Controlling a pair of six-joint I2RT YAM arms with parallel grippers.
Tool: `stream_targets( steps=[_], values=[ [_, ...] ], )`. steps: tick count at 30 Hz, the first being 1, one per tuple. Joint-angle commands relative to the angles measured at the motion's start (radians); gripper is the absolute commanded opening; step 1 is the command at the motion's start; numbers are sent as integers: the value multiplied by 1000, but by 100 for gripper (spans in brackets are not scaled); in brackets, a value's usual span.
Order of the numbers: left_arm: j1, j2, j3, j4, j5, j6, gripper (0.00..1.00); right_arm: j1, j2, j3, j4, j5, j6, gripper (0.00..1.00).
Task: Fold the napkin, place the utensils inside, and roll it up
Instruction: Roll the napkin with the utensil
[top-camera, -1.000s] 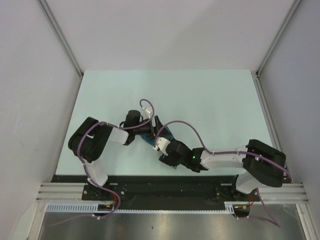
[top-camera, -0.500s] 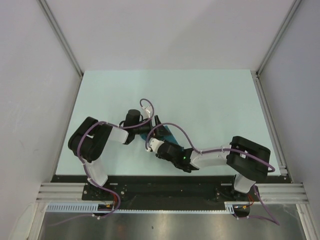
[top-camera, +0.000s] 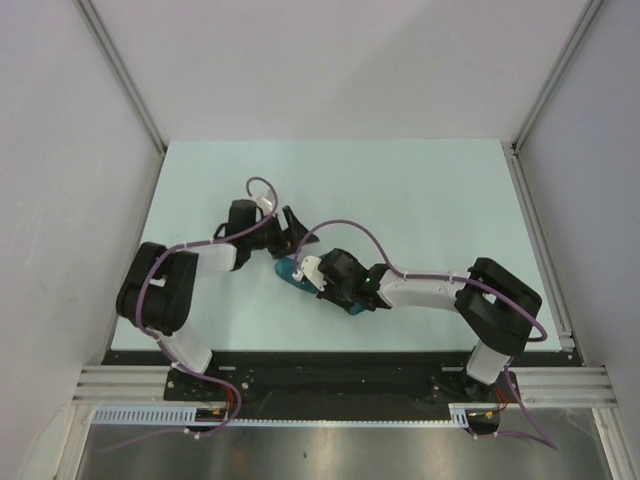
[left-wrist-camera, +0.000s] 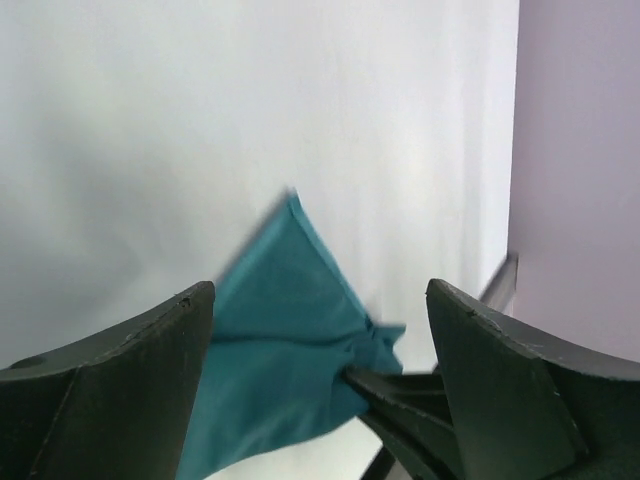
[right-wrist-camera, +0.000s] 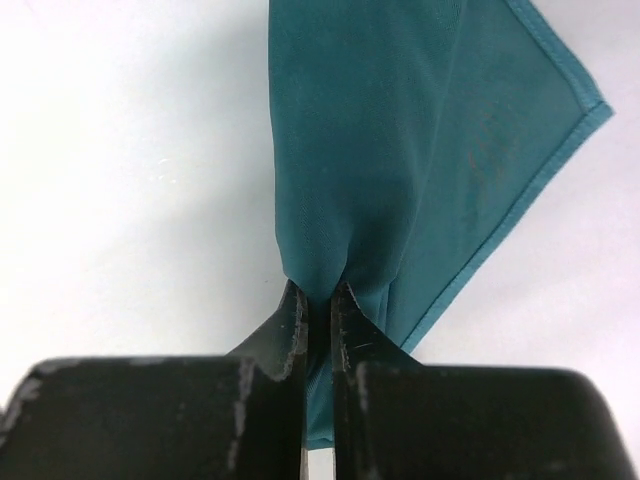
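Napkin (top-camera: 293, 272) bunched on the surface (top-camera: 420, 190), just left of centre in the top view. Right claw (right-wrist-camera: 318, 295) clamped tight on a gathered fold. Left claw (left-wrist-camera: 318, 300) sits just upper-left of the napkin, spread wide, holding nothing.

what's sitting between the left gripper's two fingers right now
In the left wrist view, the teal blue-green cloth napkin lies between the open fingers of the left gripper, with the shut tips of the right gripper pinching its bunched edge there.
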Motion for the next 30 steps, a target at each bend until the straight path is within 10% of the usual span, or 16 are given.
stream_targets(
  steps=[1, 16, 30],
  values=[
    [129, -128, 96, -99, -115, 47, 92, -22, 73, -2, -126, -391, 58, 0],
    [237, -338, -67, -156, -151, 162, 93, -274, 214, 133, -169, -1019, 193, 0],
    [122, -471, -288, -188, -204, 199, 92, -470, 430, 241, -176, -1229, 424, 0]
  ],
)
